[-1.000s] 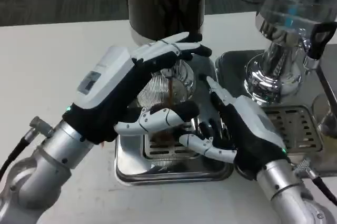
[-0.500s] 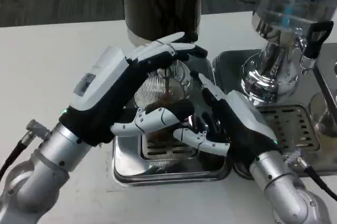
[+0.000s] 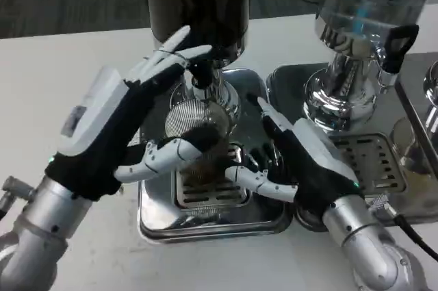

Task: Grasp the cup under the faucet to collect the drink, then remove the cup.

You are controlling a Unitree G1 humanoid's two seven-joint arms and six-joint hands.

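Cup (image 3: 194, 130): a clear ribbed vessel standing on the slotted grate of the left drip tray (image 3: 205, 219), directly under the black faucet (image 3: 202, 72) of the dark drink dispenser (image 3: 195, 0). Dark liquid shows inside the cup; how full it is cannot be judged.

Left hand (image 3: 120, 127): comes in from the near left. Its thumb lies across the near side of the cup, and the upper fingers (image 3: 179, 50) reach past the cup's far side, level with the faucet. Those fingers are spread open, and the hand is not gripping the cup.

Right hand (image 3: 298, 161): sits just right of the cup, above the right edge of the left drip tray. Its fingers are spread apart and point left towards the cup. It holds nothing; contact with the cup is not visible.

A second dispenser (image 3: 352, 38) with a chrome base stands far right on its own drip tray (image 3: 373, 157). All rests on the white table (image 3: 61, 65).
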